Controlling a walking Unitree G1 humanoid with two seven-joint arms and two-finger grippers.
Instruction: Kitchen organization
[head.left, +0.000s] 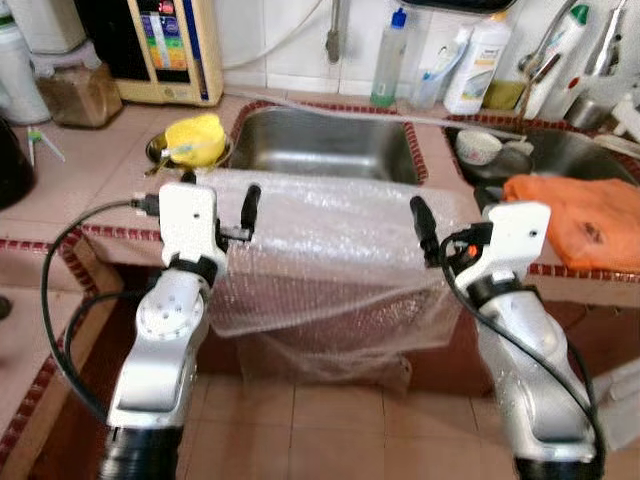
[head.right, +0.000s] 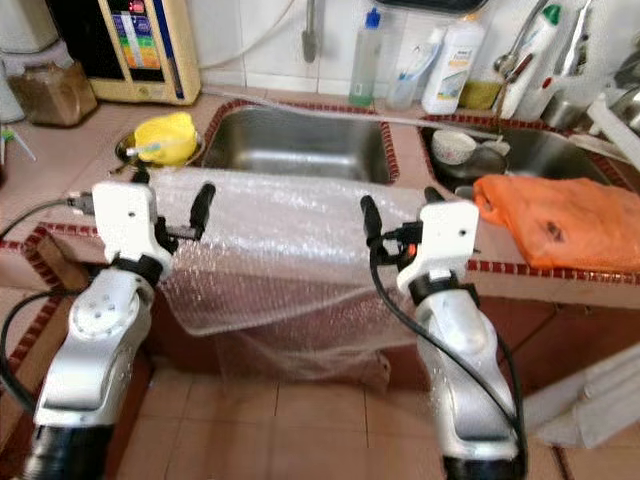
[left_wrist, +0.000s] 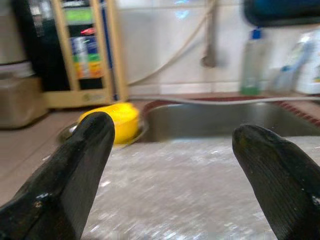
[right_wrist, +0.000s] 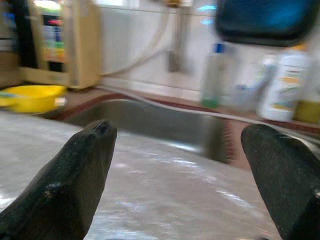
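Bubble wrap (head.left: 330, 250) draped over counter edge (head.left: 90, 232)

A tiled countertop (head.left: 100, 170) in pale pink, edged with dark red trim, is set against a white tiled wall (head.left: 290, 40). Two steel sinks (head.left: 330, 145) are sunk into it. Bottles (head.left: 478, 62) are lined along its back edge. Terracotta floor tiles (head.left: 330, 430) are seen below
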